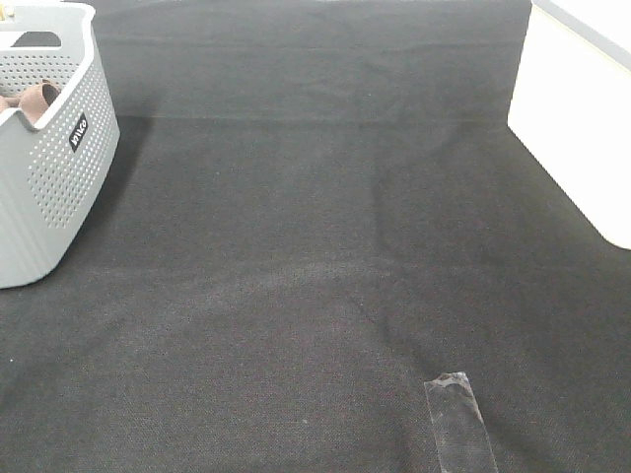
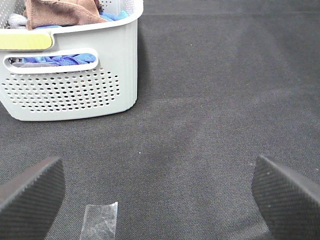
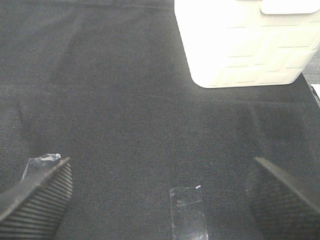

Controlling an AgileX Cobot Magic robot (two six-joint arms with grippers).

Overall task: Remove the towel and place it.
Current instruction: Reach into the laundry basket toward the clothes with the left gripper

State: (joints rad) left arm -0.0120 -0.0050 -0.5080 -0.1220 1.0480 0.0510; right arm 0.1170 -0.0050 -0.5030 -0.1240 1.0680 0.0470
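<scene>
The exterior high view is showing the dark table [image 1: 315, 256] with a grey perforated basket [image 1: 54, 158] at the upper left of the frame. A white container [image 1: 577, 118] is sitting at the upper right, and a clear tape strip [image 1: 459, 422] is lying at the lower middle-right. Neither arm is appearing there. Only a brown fold of the towel [image 1: 39, 99] is peeking over the basket rim in that view.

The left wrist view is revealing more. The towel is lying bunched inside the basket, on top of a blue cloth [image 2: 57, 60] that is showing through the handle slot. The right wrist view alone is showing a second, crumpled bit of tape [image 3: 42, 161] just beside one finger.

The left end effector [image 2: 160, 197] is hovering over bare table with its fingers [image 2: 32, 192] standing wide apart, gripping nothing. The right end effector [image 3: 160, 197] is likewise spread wide and empty, facing the white container and well apart from it.
</scene>
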